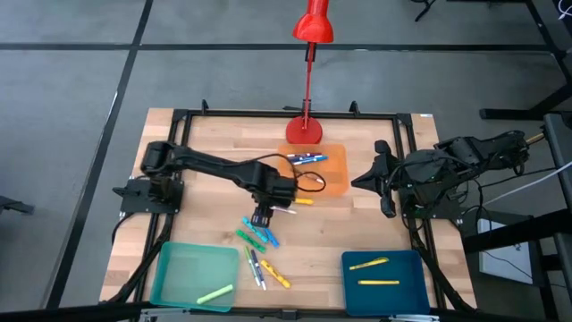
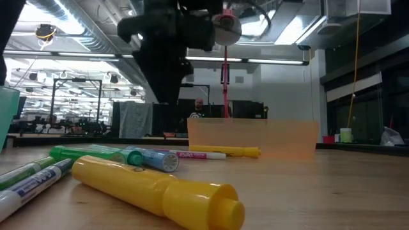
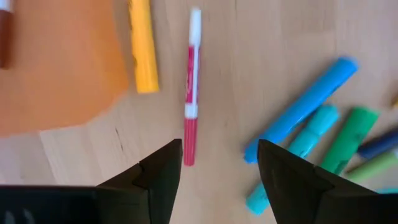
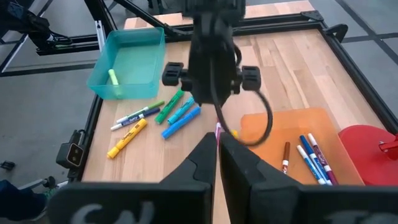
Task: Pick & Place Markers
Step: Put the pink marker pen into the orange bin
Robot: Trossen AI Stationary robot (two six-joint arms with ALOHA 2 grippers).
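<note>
- Left pincer [image 3: 217,165], fingers apart, hangs over the thin red marker [image 3: 191,93] just beside the orange tray [image 1: 332,179].
- Centre on its barrel, descend straight, then close.
- Right pincer [image 4: 219,149], fingers together, waits by the bench's edge.

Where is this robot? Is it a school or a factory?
Probably a robot lab or workshop. Behind the wooden table the low view shows a big open hall with ceiling pipes, strip lights and rows of workbenches. A person sits far back.

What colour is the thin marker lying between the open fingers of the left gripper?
The thin marker is red or pink with white bands and a white end; the left wrist view shows it best.
</note>
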